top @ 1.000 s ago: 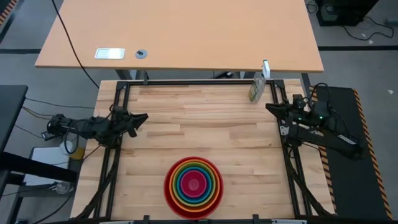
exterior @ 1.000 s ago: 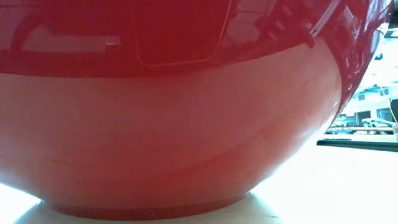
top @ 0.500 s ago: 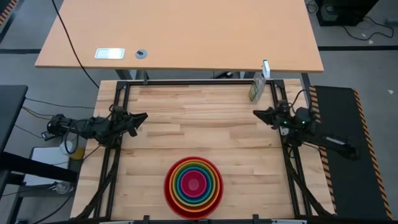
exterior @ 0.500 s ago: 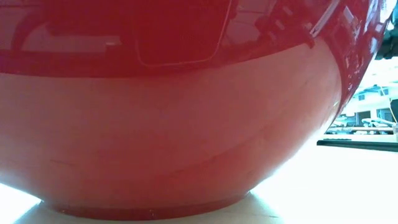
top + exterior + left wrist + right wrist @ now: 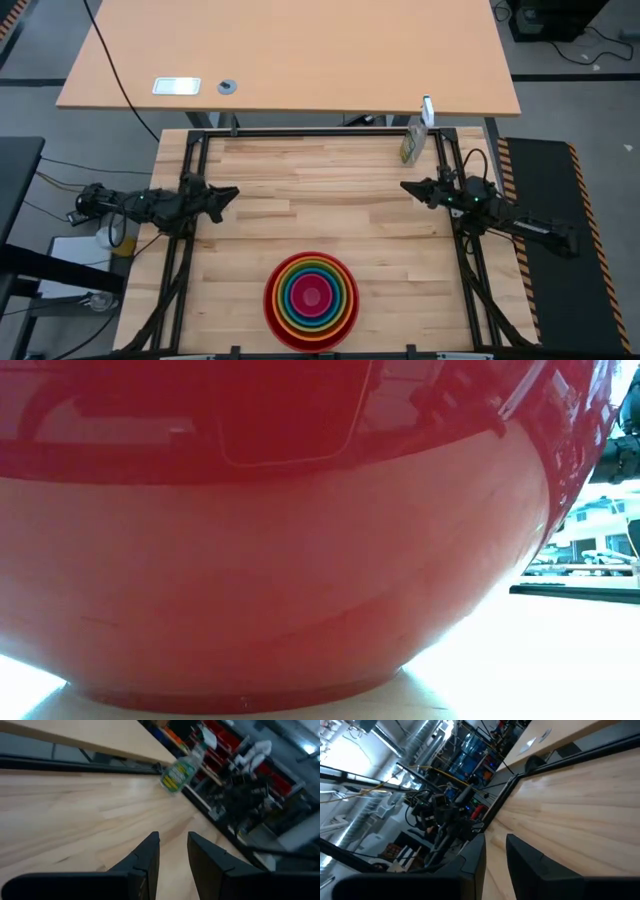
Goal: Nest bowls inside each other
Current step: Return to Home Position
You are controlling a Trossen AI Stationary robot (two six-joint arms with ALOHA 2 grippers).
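Observation:
The bowls stand nested in one stack near the table's near edge, at its middle. From the outside in they are red, orange, yellow, green, blue and pink. The red bowl's base rests on the wood, and its wall fills the low view. My left gripper hovers at the table's left edge and points toward the right. Its fingers stand a little apart with nothing between them. My right gripper hovers at the right edge and points toward the left. Its fingers also stand narrowly apart and empty.
A green-labelled spray bottle stands at the table's far right corner. A black frame runs around the table's edges. A larger desk stands beyond the far edge. Bare wood lies between the two grippers and the bowls.
My right gripper has come down and reached toward the table's left, over its right edge, rolling a little. The bowls and my left gripper have kept still.

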